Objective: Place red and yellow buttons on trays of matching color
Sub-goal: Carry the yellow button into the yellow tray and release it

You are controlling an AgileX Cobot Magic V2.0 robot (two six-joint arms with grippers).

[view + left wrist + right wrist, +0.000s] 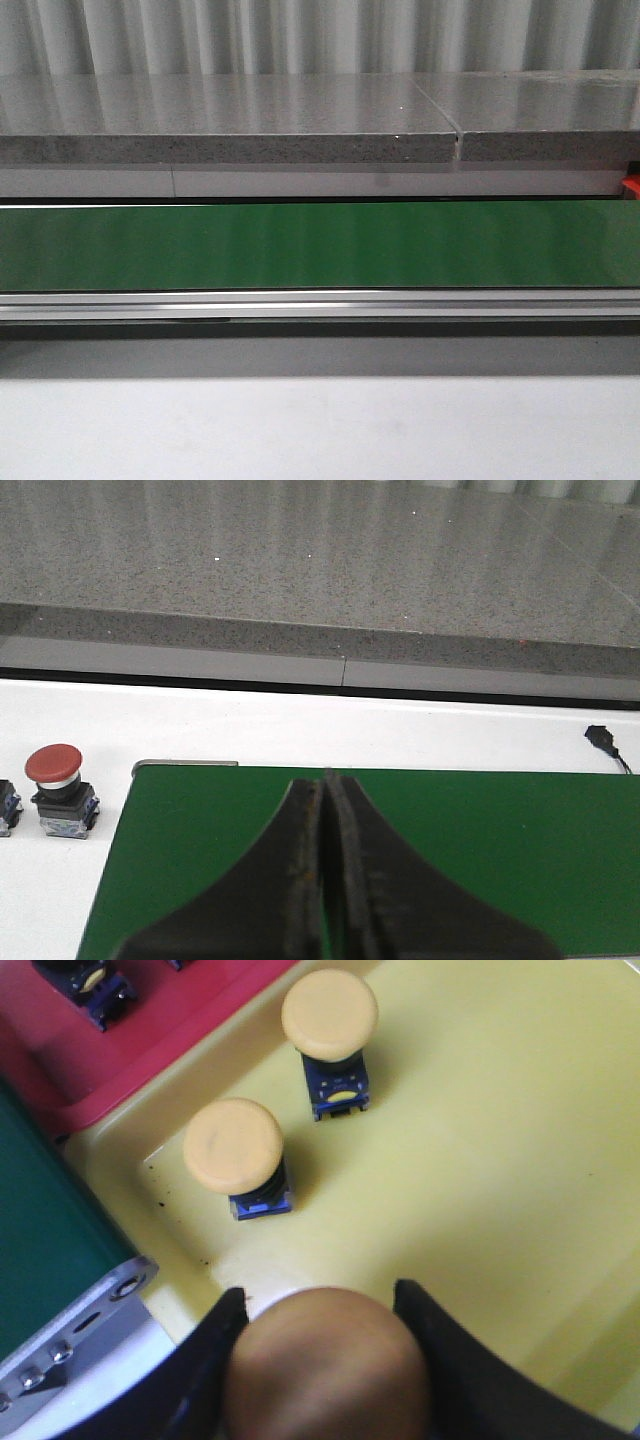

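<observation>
1. In the right wrist view, the right gripper (325, 1360) is pinching a yellow button (327, 1365) by its mushroom cap, the two dark jaws sitting against either side of the cap. The held button is hanging over the yellow tray (480, 1160), close to the tray's rim.
2. Beyond the held button, two more yellow buttons are standing upright inside the yellow tray: the nearer one (235, 1150) close to the tray's corner, the farther one (330, 1020) just beyond it, the two apart and not touching.
3. Past the yellow tray's rim, the red tray (150, 1040) is lying just beside it, carrying a dark blue button base (95, 985) that is only partly showing, its cap colour impossible to tell.
4. In the left wrist view, the left gripper (325, 880) is hovering over the green conveyor belt (500, 850) with its jaws pressed together and nothing between them.
5. Beside the belt's end, a red button (58, 785) is standing upright on the white table (300, 730), with a sliver of another part (6, 805) just next to it at the picture's edge.
6. Beyond the belt, a small black connector (602, 738) is lying on the white table, and a grey speckled ledge (320, 560) is running behind it.
7. In the front view, the belt (320, 245) is stretching across with neither arm showing.
</observation>
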